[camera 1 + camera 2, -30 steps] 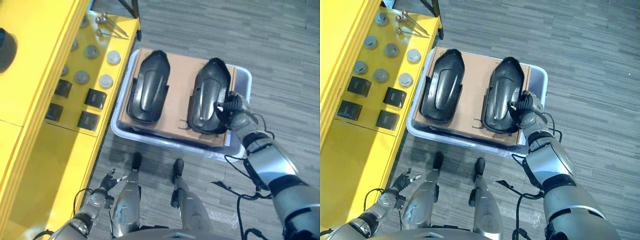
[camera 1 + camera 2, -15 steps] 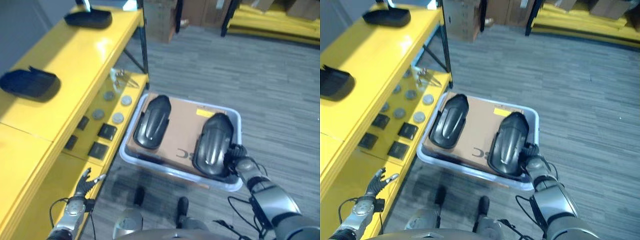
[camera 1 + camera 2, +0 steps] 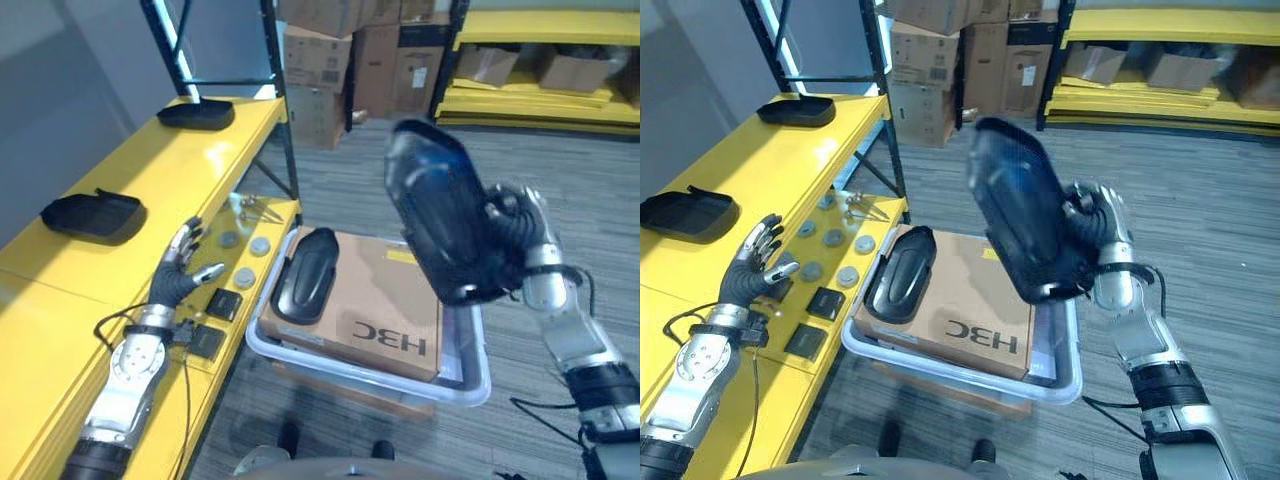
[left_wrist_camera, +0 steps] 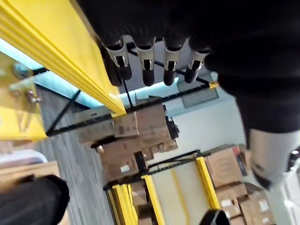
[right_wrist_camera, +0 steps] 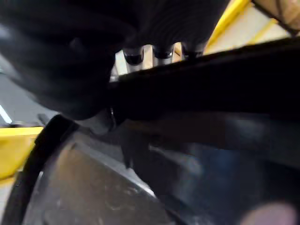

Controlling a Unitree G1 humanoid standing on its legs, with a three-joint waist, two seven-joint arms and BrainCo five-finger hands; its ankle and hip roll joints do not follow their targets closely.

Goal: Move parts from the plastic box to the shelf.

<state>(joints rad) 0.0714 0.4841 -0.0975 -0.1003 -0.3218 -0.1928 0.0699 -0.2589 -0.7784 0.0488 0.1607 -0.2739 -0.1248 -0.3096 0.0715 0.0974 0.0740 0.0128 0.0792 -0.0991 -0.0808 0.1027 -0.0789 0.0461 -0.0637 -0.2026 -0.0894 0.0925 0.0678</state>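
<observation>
Black moulded plastic, a long curved shell part (image 3: 440,222) was held in the air above the translucent plastic box (image 3: 468,370) by the right hand (image 3: 517,237), whose fingers were curled round its edge. A second black shell part (image 3: 305,269) lay on the brown cardboard carton (image 3: 370,300) inside the box. Beside the box stood the yellow metal shelf (image 3: 150,185), on whose top two flat black trays (image 3: 92,214) were resting. The left hand (image 3: 178,273) was raised next to the shelf, its fingers spread and grasping nothing
</observation>
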